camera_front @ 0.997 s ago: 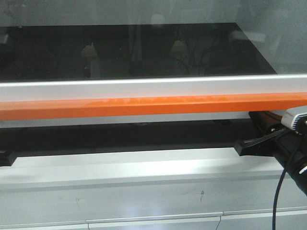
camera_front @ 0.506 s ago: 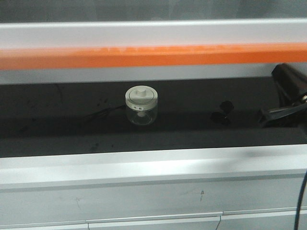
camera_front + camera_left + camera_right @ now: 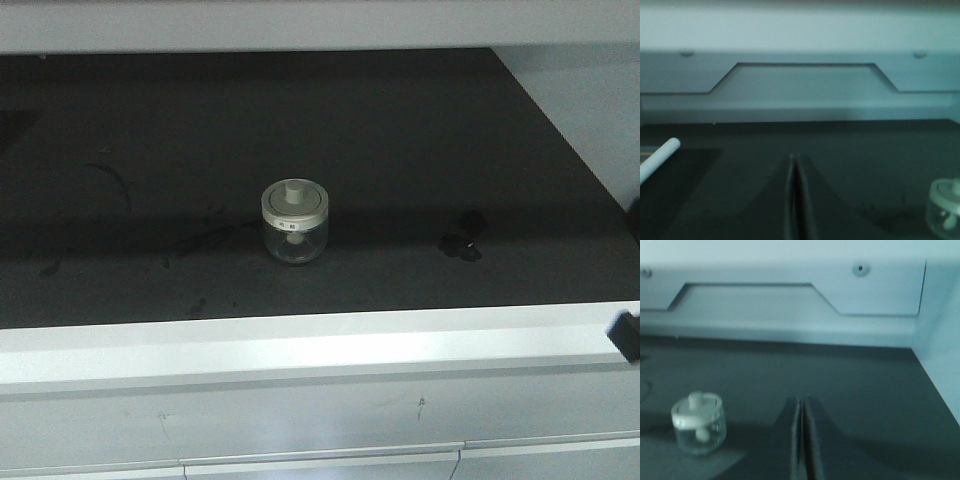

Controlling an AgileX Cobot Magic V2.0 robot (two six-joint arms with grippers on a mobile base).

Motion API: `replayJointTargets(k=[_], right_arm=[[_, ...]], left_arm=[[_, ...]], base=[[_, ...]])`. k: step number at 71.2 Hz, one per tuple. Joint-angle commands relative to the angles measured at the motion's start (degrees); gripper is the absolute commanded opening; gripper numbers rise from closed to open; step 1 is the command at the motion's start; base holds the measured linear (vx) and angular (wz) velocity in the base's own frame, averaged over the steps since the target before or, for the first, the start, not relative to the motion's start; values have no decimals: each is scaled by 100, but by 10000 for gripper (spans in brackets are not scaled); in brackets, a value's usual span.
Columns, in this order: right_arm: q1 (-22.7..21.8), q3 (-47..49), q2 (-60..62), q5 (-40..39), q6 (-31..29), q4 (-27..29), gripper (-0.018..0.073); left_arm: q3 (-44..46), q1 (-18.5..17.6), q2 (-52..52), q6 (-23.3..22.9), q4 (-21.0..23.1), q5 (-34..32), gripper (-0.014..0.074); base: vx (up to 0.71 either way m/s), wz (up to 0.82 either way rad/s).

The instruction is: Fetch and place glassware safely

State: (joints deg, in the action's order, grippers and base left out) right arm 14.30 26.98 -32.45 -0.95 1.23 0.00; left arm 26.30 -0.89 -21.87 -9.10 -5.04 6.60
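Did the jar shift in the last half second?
No. The jar keeps the same spot left of the dark mark on the black shelf.

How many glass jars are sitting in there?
1. The lidded glass jar stands upright near the middle of the dark surface, toward its front edge. Nothing else looks like glassware, though corners outside the frame could hide more.
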Motion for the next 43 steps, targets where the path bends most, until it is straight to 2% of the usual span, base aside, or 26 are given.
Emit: replayJointTargets(k=[1, 7, 22, 43], right_arm=[[-6, 150, 353, 209, -123, -64, -1], [-6, -104, 649, 263, -321, -64, -1], [-6, -1080, 1280, 95, -309, 130, 0], [-6, -1223, 1377, -181, -309, 130, 0]], left_arm=[[57, 4, 273, 111, 24, -15, -7], [-239, 4, 577, 100, 130, 12, -7], [-1156, 4, 1229, 100, 581, 338, -7], [-1310, 4, 1345, 87, 566, 528, -7]], base=[[0, 0], [0, 0], [0, 0], [0, 0]])
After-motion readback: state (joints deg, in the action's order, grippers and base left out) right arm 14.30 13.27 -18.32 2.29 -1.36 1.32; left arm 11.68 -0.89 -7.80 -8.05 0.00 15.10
